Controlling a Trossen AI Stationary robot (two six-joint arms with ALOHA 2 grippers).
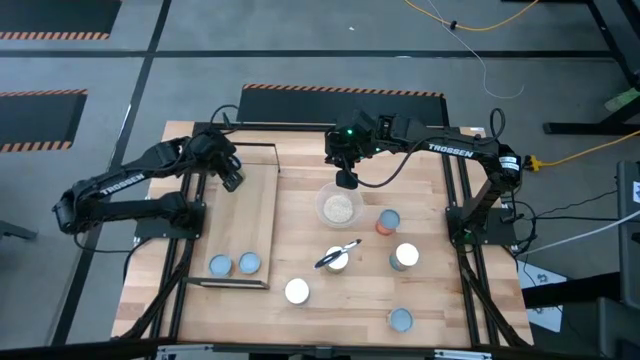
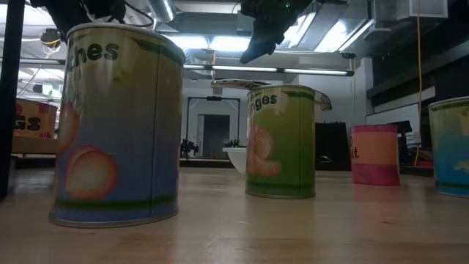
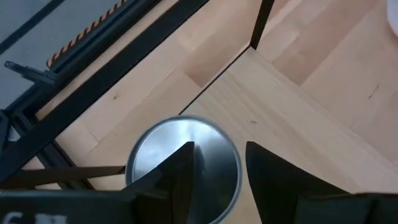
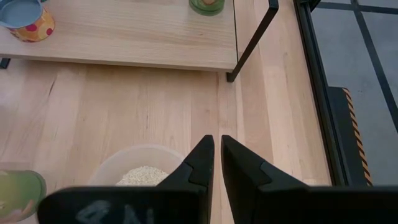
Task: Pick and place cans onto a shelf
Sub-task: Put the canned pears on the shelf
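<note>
Wooden tabletop (image 1: 310, 265) above a grey workshop floor, and the shelf (image 1: 255, 215) lies flat at nine o'clock. Left gripper (image 1: 232, 181) hangs over the shelf's far end, about eleven o'clock, fingers (image 3: 180, 177) parted above a can (image 3: 158, 152) with a bright silvery lid. My read: the can has just been set down there, tucked near the wire frame's corner, and the jaws are already above it.

Two cans (image 1: 234, 264) already sit side by side at the shelf's near end, around seven o'clock, blue-grey lids up. Five more wait across the table from three to six o'clock, one with a utensil (image 1: 337, 254) across its top.

Right gripper (image 1: 346, 180) waits at twelve o'clock above the bowl (image 1: 339, 207) of grains, fingers pinched together on nothing.

Close up, the labels are blue, green, or pink and orange.
</note>
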